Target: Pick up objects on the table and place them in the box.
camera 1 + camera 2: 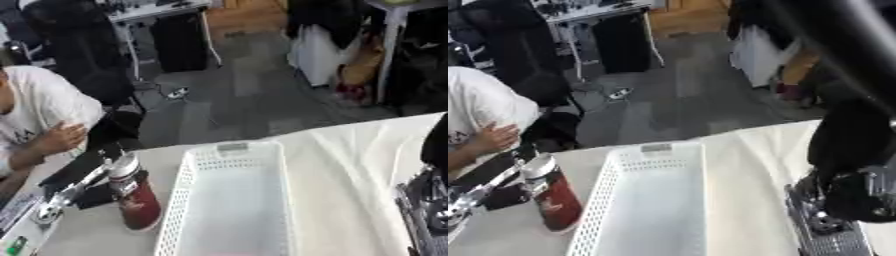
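White cloth covers the counter (350, 165), and behind it is a grey floor with dark furniture. On the counter lies a long white basket (232, 200) with small holes in its walls; it serves as the box, and nothing shows inside it. Just beside its left wall a dark red bottle (136, 197) with a silver cap stands a little tilted. A silver and black arm reaches this bottle from the lower left, and its robot hand is visible. The right robot hand (833, 220) is at the lower right, over the cloth; whether it is open or closed I cannot tell.
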You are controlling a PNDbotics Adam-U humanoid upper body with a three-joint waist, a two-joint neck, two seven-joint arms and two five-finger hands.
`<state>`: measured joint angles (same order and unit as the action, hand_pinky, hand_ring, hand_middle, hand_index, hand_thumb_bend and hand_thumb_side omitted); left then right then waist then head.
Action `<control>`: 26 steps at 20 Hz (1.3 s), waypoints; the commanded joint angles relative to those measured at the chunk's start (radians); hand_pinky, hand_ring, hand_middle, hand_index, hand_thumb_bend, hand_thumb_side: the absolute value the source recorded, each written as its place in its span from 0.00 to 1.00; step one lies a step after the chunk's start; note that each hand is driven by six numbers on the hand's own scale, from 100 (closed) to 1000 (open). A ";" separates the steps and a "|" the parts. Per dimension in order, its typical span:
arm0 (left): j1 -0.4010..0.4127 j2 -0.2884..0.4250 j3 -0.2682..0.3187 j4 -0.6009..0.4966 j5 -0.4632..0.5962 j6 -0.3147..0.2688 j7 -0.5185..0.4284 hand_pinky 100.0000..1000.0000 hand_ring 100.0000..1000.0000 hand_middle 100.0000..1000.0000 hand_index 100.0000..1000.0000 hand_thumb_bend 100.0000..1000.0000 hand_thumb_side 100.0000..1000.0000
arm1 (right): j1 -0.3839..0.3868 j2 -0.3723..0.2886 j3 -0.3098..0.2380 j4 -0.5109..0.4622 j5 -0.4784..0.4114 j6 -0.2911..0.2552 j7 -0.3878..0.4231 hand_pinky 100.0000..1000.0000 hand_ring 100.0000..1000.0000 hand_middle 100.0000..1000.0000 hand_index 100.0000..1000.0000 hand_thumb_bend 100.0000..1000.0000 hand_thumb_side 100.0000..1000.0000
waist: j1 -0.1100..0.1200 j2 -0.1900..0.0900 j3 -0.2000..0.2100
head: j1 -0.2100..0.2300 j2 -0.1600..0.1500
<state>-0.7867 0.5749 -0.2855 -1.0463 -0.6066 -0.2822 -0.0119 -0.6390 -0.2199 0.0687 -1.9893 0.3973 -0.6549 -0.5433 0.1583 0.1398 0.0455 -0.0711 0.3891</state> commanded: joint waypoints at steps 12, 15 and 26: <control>-0.041 0.014 0.034 0.020 -0.010 -0.014 0.008 1.00 1.00 1.00 1.00 0.29 1.00 | -0.018 0.001 0.000 -0.011 -0.006 -0.020 -0.015 0.16 0.28 0.30 0.39 0.00 1.00 | -0.005 -0.011 0.000 | 0.004 -0.015; -0.049 0.008 0.038 0.030 -0.015 -0.015 0.008 1.00 1.00 1.00 1.00 0.28 1.00 | -0.019 0.001 0.000 -0.011 -0.006 -0.020 -0.016 0.16 0.28 0.30 0.39 0.00 1.00 | -0.006 -0.011 -0.001 | 0.004 -0.016; -0.055 -0.011 0.045 0.066 -0.026 -0.029 -0.003 1.00 1.00 1.00 1.00 0.27 1.00 | -0.023 0.006 0.001 -0.011 -0.007 -0.023 -0.015 0.16 0.28 0.30 0.39 0.00 1.00 | -0.007 -0.008 -0.006 | 0.004 -0.016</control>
<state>-0.8221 0.5442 -0.2564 -0.9756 -0.6294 -0.3082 -0.0120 -0.6402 -0.2185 0.0688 -1.9893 0.3913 -0.6574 -0.5425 0.1580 0.1448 0.0386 -0.0711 0.3885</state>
